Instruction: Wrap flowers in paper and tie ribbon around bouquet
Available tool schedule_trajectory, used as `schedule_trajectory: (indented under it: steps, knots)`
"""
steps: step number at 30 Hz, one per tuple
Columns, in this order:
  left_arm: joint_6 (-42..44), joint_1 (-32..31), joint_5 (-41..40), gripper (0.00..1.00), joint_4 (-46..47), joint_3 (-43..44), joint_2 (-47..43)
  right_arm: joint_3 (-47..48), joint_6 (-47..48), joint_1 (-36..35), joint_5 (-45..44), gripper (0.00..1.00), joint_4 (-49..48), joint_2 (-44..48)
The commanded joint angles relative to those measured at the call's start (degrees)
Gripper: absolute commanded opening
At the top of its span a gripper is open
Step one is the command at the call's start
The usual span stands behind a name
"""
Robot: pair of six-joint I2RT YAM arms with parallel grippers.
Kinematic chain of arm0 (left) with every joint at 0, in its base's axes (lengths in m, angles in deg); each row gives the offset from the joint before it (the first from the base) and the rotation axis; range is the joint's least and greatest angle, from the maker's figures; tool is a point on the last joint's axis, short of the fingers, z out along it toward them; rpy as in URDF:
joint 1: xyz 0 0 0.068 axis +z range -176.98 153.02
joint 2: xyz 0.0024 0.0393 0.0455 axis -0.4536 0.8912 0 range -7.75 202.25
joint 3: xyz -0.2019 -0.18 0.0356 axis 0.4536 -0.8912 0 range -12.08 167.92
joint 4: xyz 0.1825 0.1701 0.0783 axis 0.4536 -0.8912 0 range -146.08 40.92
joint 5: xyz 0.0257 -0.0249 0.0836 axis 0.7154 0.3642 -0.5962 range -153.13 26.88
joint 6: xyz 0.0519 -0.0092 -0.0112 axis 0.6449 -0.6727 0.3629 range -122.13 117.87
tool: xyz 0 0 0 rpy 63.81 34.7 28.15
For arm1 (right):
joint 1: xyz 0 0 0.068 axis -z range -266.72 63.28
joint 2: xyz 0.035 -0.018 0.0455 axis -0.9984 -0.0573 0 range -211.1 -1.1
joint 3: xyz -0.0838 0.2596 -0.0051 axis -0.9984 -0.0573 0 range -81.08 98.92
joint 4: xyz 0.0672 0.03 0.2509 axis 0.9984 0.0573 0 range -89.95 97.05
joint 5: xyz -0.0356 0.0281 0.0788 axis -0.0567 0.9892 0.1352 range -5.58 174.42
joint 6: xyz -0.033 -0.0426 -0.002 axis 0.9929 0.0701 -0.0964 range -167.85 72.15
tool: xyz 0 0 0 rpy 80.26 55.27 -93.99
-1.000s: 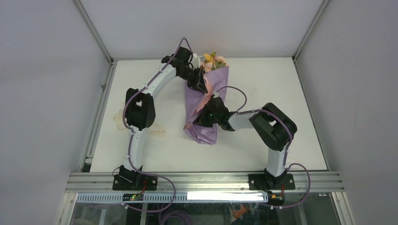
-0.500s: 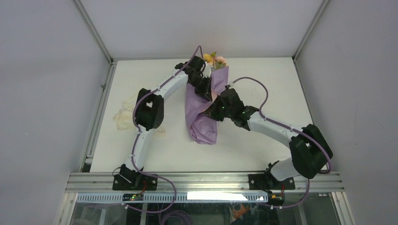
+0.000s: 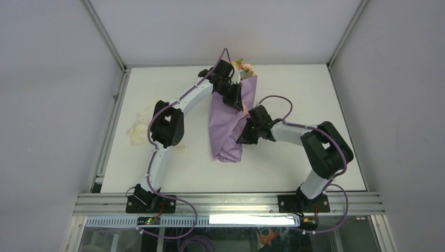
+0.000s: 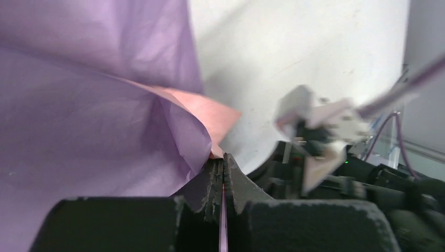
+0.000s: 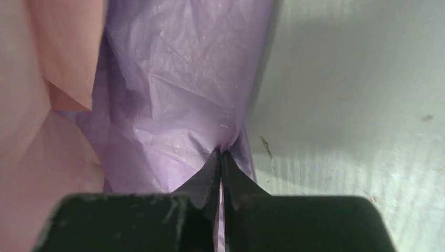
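Paper (image 5: 173, 105): thin, crinkled, matt; lilac face, pink reverse. Left gripper (image 4: 222, 167) and right gripper (image 5: 220, 160): black, matt, coarse-grained. Arm links (image 3: 191, 97): smooth white plastic. Table (image 3: 294, 89): white, matt, smooth, lightly scuffed. Ribbon (image 3: 137, 131), at the table's 9 o'clock: cream cloth, matt. Front rail (image 3: 231, 202): bare ribbed metal.

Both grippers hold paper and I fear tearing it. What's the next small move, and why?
Probably open the right gripper, letting go of its pinched edge of the paper, while the left gripper holds near the flowers. Both are shut on paper, a pink flap stands loose, and the ribbon lies untouched beside the left arm.
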Motion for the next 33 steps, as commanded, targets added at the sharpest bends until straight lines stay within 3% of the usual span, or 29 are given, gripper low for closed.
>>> schedule_trajectory:
  steps: [1,8,11,15,20,23,27,29,31,33]
  knots:
    - [-9.0,-2.1,5.4,0.00,8.7,3.7,-7.5,-3.6,0.1,0.4,5.5,0.00,-12.3,-2.3]
    - [-14.9,-3.1,4.1,0.00,12.9,4.2,-1.5,-7.6,-6.6,0.5,8.9,0.00,-25.8,-1.7]
    - [-13.3,-3.6,2.0,0.00,13.7,4.1,1.3,-7.3,-6.9,-1.2,5.5,0.02,-22.8,1.0]
    - [-10.5,-4.1,-0.5,0.00,14.0,4.0,4.4,-5.9,-6.9,-3.9,-1.7,0.12,-12.8,6.1]
    - [-8.3,-4.1,-2.1,0.00,14.2,3.7,7.1,0.6,-5.7,-7.4,-16.5,0.18,18.9,14.0]
    - [-8.0,-4.1,-2.3,0.00,14.3,3.9,8.5,4.0,-2.8,-7.6,-19.9,0.22,31.7,16.5]
    - [-7.9,-4.2,-2.2,0.00,14.9,3.4,8.5,3.8,2.6,-4.2,-19.3,0.38,33.2,21.2]
    - [-7.8,-4.2,-2.2,0.00,15.3,3.2,8.4,2.5,5.6,0.2,-12.4,0.53,26.0,21.9]
    - [-7.9,-4.2,-1.9,0.00,15.6,3.2,8.4,1.7,6.0,5.1,-4.1,0.78,17.6,20.6]
    - [-7.9,-4.2,-1.9,0.00,15.7,3.2,8.3,1.2,4.7,8.3,-1.0,0.86,8.9,18.3]
